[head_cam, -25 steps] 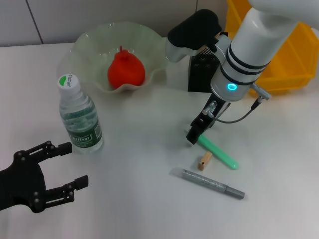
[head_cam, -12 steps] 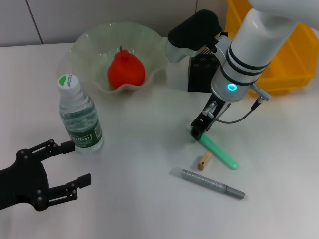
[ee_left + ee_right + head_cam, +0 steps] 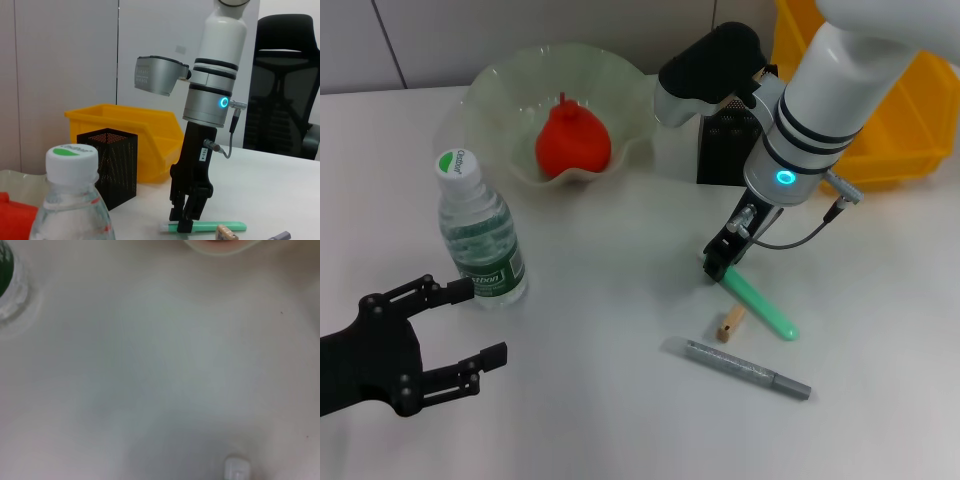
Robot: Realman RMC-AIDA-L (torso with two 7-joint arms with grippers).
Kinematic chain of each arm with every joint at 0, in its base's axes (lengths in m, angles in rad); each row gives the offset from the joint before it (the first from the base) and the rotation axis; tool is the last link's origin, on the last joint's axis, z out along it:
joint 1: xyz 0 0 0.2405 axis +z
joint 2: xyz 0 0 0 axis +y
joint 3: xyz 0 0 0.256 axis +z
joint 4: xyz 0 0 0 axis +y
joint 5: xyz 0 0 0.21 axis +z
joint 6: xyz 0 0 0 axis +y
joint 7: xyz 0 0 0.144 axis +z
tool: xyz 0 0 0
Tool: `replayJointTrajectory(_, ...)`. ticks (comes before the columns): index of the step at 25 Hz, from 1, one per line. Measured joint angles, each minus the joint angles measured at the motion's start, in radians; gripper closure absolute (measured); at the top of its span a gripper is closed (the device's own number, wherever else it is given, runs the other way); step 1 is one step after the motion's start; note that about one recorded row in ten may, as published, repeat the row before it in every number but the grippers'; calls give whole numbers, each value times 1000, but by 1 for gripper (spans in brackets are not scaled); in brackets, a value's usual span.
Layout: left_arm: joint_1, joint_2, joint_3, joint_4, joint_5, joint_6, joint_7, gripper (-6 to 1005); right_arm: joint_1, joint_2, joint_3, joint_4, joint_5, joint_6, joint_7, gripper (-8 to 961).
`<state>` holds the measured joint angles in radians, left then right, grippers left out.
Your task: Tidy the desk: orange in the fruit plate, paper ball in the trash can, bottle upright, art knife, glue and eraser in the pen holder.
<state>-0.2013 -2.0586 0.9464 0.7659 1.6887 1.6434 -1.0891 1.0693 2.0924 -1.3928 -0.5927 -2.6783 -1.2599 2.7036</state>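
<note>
Done: orange [image 3: 574,140] in fruit plate [image 3: 500,90], bottle [image 3: 480,232] upright. Left: mint-green stick [image 3: 760,305], eraser [image 3: 731,323], grey stick [image 3: 740,368], on desk at 5 o'clock of pen holder [image 3: 727,150]. Right gripper [image 3: 718,266] at mint-green stick's end, grip cannot tell. Left gripper [image 3: 440,340] wide, idle.

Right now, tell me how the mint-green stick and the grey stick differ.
The mint-green stick is smooth and one colour; the grey stick is speckled with a darker tip. The right gripper is at the green stick's end; the grey stick lies untouched. Both lie flat on the table beside the eraser.
</note>
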Motion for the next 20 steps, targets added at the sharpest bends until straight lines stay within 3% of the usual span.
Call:
replayJointTrajectory(13, -12, 0, 0, -19, 0, -10, 1, 185, -4, 0, -6, 1, 26, 6, -36, 785)
replayJointTrajectory(16, -12, 0, 0, -21, 0, -17, 1, 184, -32, -4, -4, -73, 26, -30, -36, 785)
replayJointTrajectory(18, -12, 0, 0, -21, 0, -18, 1, 184, -67, -9, 3, -170, 26, -79, -36, 785)
replayJointTrajectory(19, -12, 0, 0, -21, 0, -18, 2, 184, -107, -12, 16, -294, 23, -135, -36, 784)
replayJointTrajectory(20, -12, 0, 0, -21, 0, -18, 2, 184, -107, -12, 16, -294, 23, -135, -36, 784)
